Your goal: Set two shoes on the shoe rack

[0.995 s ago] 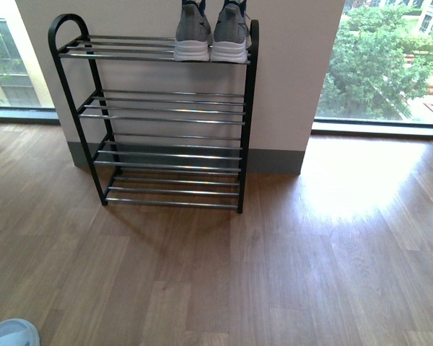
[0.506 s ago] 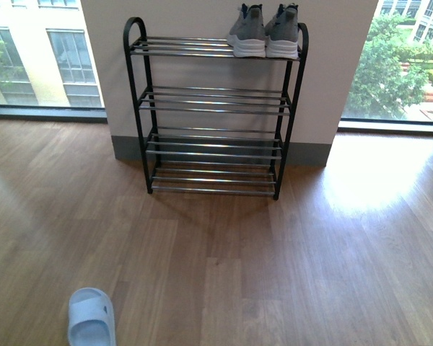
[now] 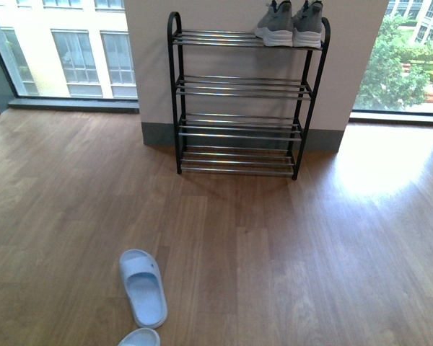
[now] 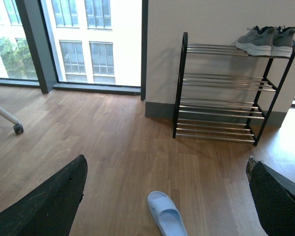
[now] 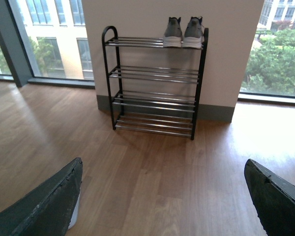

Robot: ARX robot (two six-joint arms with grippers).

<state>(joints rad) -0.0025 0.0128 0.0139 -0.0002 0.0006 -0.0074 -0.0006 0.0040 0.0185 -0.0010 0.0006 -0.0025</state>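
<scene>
The left gripper (image 4: 166,162) is spread wide, its two dark fingers (image 4: 49,201) framing only bare floor (image 4: 113,147), and the right gripper (image 5: 163,163) is splayed the same way with nothing between its jaws; neither holds anything. Well apart from both arms, the two shoes (image 3: 276,25) sit side by side and touching on the top tier of the shoe rack (image 3: 242,86), at its right end, heels facing the room and toes toward the wall (image 3: 353,65); the three lower tiers carry nothing. The task looks finished from how things lie. Should either shoe need reseating, it would probably handle as a light thing: the grey knit upper is likely soft and would give under the pads, while the thick white sole seems firmer and less prone to slip. The safer hold would be across the sole's sides at midfoot, or on the padded heel collar, keeping the sole flat so it spans the chrome bars rather than tipping between them. A pale blue slipper (image 3: 143,287) lies on the floor near the robot, with the tip of a second at the picture's lower edge.
</scene>
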